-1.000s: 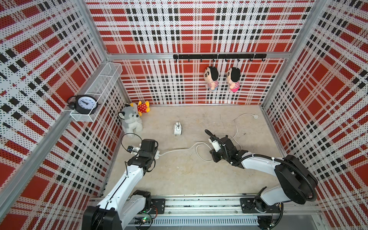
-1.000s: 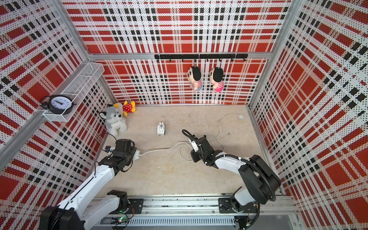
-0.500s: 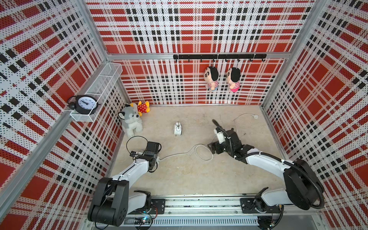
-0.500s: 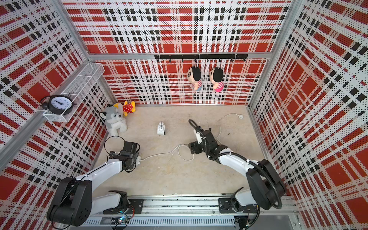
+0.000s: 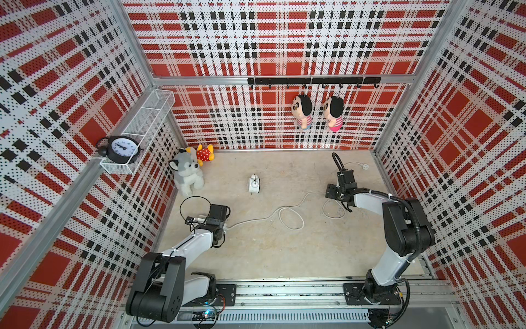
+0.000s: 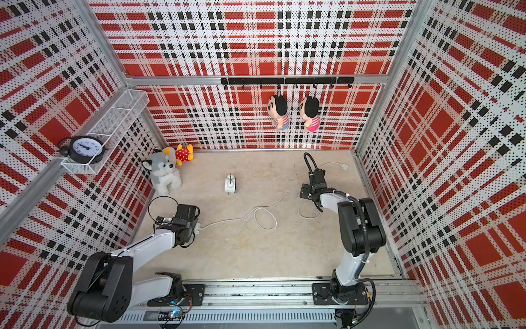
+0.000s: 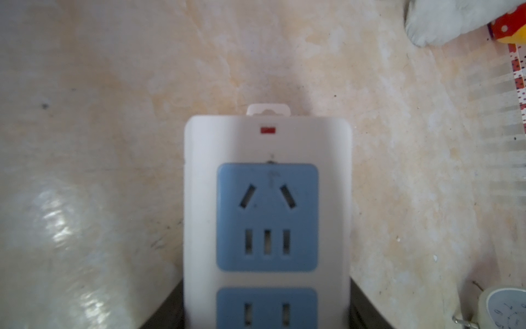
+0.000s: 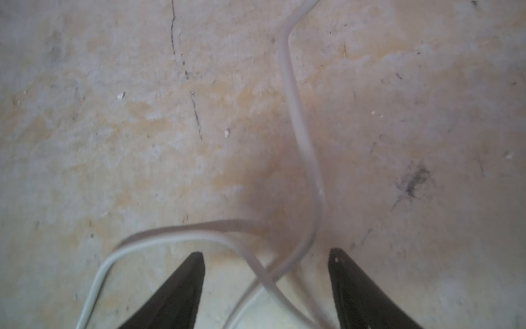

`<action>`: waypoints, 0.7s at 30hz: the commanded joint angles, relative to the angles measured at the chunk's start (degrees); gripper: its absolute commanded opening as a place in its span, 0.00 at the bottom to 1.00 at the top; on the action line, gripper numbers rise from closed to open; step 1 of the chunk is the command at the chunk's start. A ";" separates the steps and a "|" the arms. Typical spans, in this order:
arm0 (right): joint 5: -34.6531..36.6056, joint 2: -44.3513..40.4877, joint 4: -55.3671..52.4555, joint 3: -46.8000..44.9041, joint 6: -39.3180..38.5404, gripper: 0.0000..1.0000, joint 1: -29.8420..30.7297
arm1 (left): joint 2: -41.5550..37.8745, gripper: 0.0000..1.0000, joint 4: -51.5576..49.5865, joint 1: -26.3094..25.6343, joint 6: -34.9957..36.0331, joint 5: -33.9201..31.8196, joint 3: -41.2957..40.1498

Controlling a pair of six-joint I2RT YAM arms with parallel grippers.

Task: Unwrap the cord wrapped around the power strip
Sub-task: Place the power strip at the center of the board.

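- Pale tan floor (image 5: 284, 256), blotchy and scratched, with a metal rail (image 5: 284, 290) along the near edge.
- Checked walls (image 5: 256, 37) all around in red, black and white, full of tiny holes.
- Black bar (image 5: 313, 81) with hooks on the back wall, two dolls (image 5: 303, 112) hanging from it side by side.
- White wire basket (image 5: 148, 114) high on the left wall, split into parts, with a black clock (image 5: 121, 148) sitting in the near end part.
- Gray plush dog (image 5: 186, 173) in the back left corner, with a red and yellow toy (image 5: 204, 152) just behind it.
- Small white clock (image 5: 254, 185) standing on the floor near the middle.
- White strip (image 7: 267, 142) at the left side of the floor, squeezed between the black fingers of the left gripper (image 7: 265, 280), blue socket panels facing the wrist camera.
- Long white cord (image 8: 298, 114) running from the strip, lying loose in loops across the floor toward the right, with its plug (image 5: 365, 166) near the back right corner.
- Low over the floor, right gripper (image 8: 266, 252) with fingers spread wide, the cord crossing over itself between them, not pinched.
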 commanded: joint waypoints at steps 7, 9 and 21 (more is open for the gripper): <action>-5.35 6.93 2.52 7.60 4.08 0.02 -9.50 | 0.03 0.08 0.98 2.78 1.93 -2.55 -1.33; -6.41 6.79 0.91 10.32 3.23 0.00 -11.40 | 0.06 0.09 1.06 3.55 2.32 -2.81 -1.28; -9.28 9.33 -4.49 16.10 -3.45 0.00 -7.63 | -1.08 0.46 7.79 5.28 7.03 -0.56 -2.95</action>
